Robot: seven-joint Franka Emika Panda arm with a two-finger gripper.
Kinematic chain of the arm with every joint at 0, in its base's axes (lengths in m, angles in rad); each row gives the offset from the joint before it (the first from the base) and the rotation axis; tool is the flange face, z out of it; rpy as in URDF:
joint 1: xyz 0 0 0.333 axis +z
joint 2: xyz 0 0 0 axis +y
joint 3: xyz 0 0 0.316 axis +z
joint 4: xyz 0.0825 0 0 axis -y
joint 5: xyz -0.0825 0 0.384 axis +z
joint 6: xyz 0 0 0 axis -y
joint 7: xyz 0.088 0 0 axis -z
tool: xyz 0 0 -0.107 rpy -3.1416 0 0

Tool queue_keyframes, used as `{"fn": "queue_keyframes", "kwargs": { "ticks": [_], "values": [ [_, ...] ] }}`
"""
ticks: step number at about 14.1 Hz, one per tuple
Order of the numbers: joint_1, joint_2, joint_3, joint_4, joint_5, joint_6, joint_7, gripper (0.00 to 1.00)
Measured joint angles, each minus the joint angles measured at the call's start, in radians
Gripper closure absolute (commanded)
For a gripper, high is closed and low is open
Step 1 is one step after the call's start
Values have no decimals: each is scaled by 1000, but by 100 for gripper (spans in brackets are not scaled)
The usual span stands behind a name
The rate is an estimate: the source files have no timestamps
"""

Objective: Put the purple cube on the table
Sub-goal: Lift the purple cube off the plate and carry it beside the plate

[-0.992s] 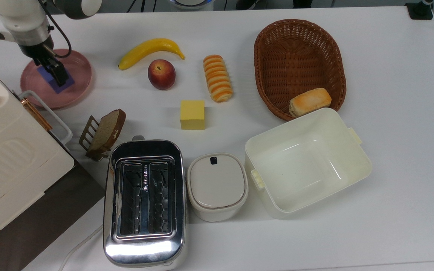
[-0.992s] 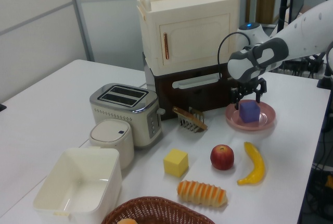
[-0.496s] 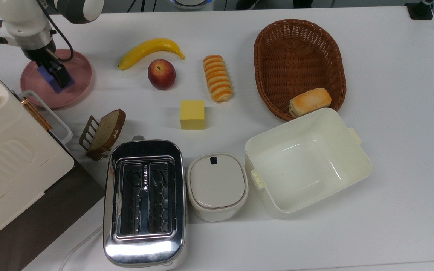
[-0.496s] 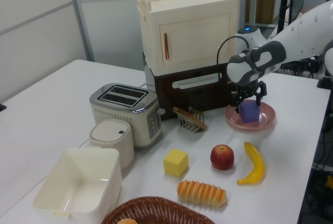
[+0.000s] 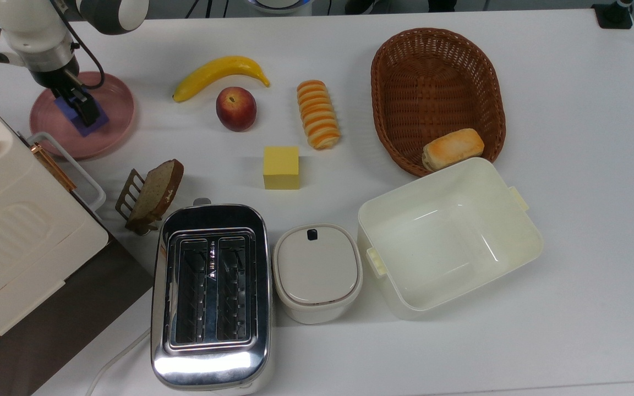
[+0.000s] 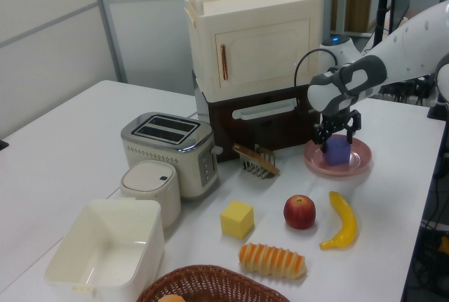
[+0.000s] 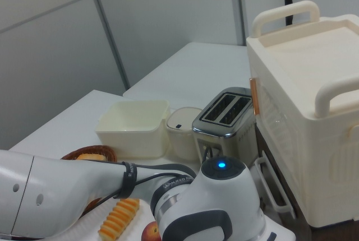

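The purple cube point(image 5: 98, 119) sits on the round pink plate point(image 5: 116, 132) at the top view's far left, on the white table point(image 5: 570, 110). My gripper point(image 5: 79, 109) hangs straight down over the cube, and its dark fingers hide the cube's middle. In the left view the cube point(image 6: 338, 153) rests on the plate point(image 6: 312, 165) with my gripper point(image 6: 335, 139) low over it. One finger stands on each side of the cube, slightly wider than it, so the gripper is open.
A cream cabinet point(image 5: 9, 220) stands close beside the plate, with a toast rack and bread slice point(image 5: 152, 195) in front. Banana point(image 5: 219, 71), peach point(image 5: 236, 108), striped bread point(image 5: 318, 114) and yellow cube point(image 5: 281, 167) lie mid-table. Toaster point(image 5: 212, 291), basket point(image 5: 388, 110) and white tub point(image 5: 520, 242) stand further along.
My gripper has come down a little lower around the purple cube. The cube has stayed on the plate.
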Motion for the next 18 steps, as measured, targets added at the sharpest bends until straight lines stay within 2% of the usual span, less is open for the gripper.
{"fn": "queue_keyframes", "kwargs": {
  "ticks": [8, 10, 13, 14, 16, 18],
  "values": [
    [3, -5, 9, 4, -20, 1, -4, 74],
    [5, -25, 64, 6, -20, 1, 3, 74],
    [20, -47, 169, 7, -20, 0, 90, 74],
    [26, -55, 192, 8, -20, -3, 109, 74],
    [31, -75, 232, 8, -20, -24, 133, 83],
    [32, -98, 246, 8, -26, -46, 142, 83]
  ]
}}
